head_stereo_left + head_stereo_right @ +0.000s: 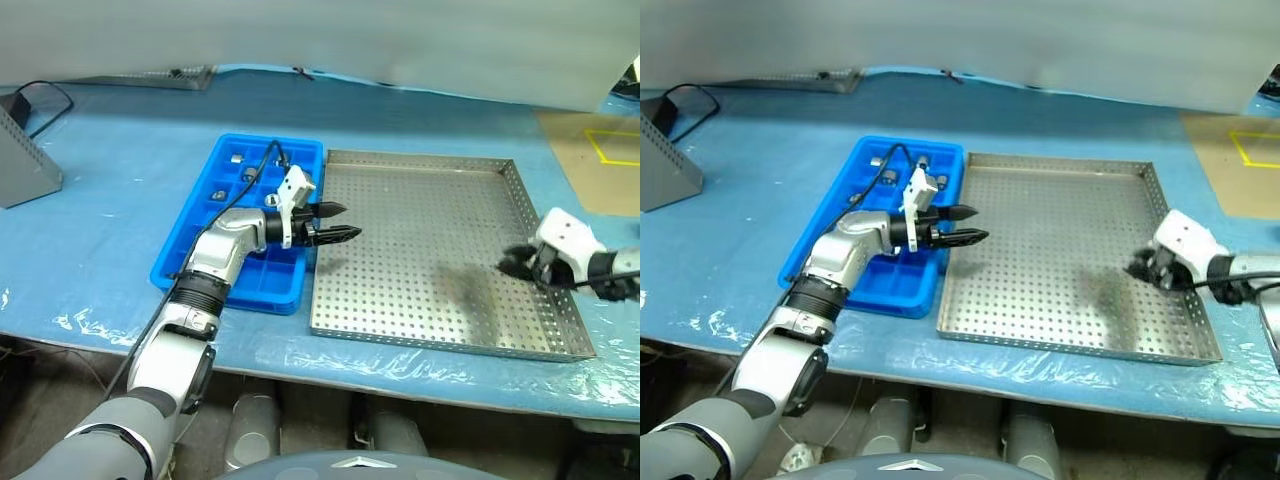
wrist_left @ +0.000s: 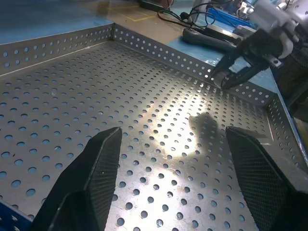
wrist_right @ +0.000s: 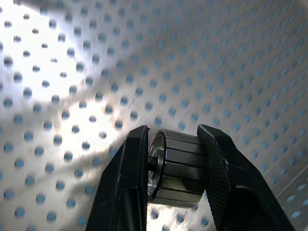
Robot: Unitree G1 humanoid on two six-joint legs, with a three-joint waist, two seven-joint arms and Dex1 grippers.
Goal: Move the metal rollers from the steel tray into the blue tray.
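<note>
The steel tray [image 1: 420,230], perforated and low-rimmed, lies in the middle of the blue-covered table. The blue tray [image 1: 305,143] sits against its left side, and a few metal rollers [image 1: 237,157] rest in its far compartments. My left gripper [image 1: 340,222] hovers open over the steel tray's left edge and points right, with nothing between its fingers [image 2: 96,173]. My right gripper [image 1: 520,262] hangs above the steel tray's right side, near the rim. It is shut on a metal roller [image 3: 178,166], which is clamped by its flat ends. The left wrist view also shows that right gripper [image 2: 231,77].
A grey box [image 1: 25,165] and a black cable [image 1: 45,95] sit at the far left. Brown board with yellow tape [image 1: 600,160] lies at the far right. The table's front edge runs just below both trays.
</note>
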